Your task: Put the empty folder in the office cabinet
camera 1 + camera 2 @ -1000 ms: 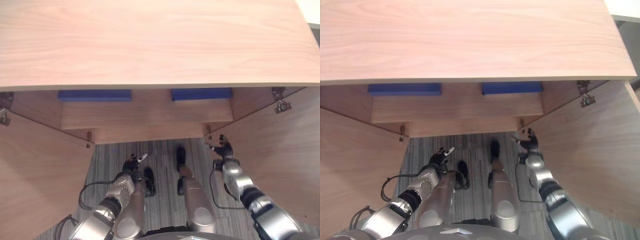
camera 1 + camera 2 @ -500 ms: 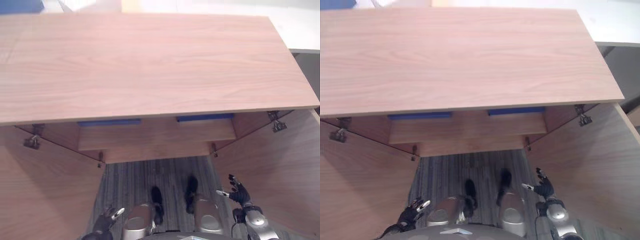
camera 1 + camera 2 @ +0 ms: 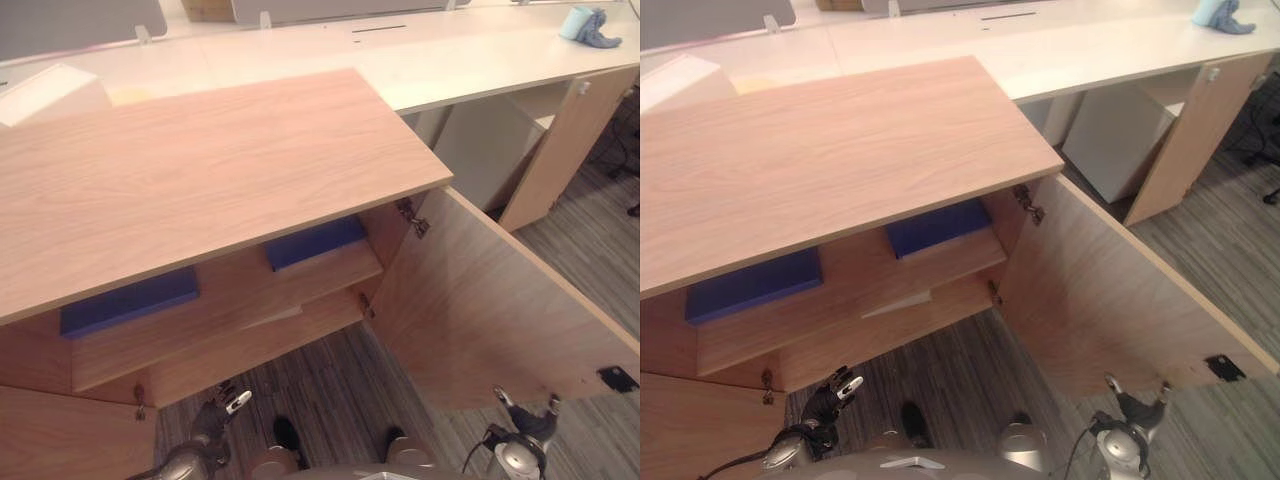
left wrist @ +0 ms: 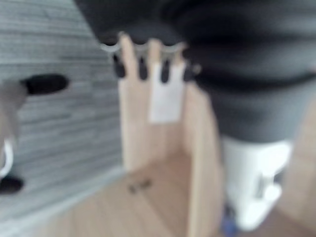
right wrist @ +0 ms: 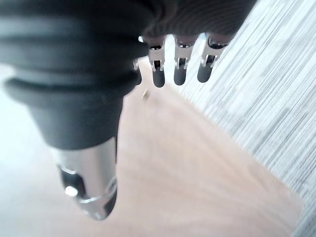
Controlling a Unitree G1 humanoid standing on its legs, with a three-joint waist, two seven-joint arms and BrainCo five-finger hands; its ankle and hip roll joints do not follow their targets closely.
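Observation:
The wooden office cabinet (image 3: 200, 170) stands with both doors swung wide. Two flat blue folders lie on its upper shelf, one to the left (image 3: 128, 300) and one to the right (image 3: 315, 241). My left hand (image 3: 215, 420) hangs low in front of the cabinet's bottom left corner, fingers (image 4: 143, 64) straight and holding nothing. By the lower edge of the right door (image 3: 490, 310) is my right hand (image 3: 527, 430), its fingers (image 5: 182, 64) also straight and empty. Neither hand touches a folder.
The left door (image 3: 60, 440) shows at the lower left. A long white desk (image 3: 450, 50) runs behind the cabinet, with a light blue cloth (image 3: 587, 25) at its far right and a white box (image 3: 50, 90) at the left. Striped grey carpet (image 3: 330, 390) lies below.
The camera has swung up and to the right, bringing the desk into sight. Both hands have risen a little and stay open and empty.

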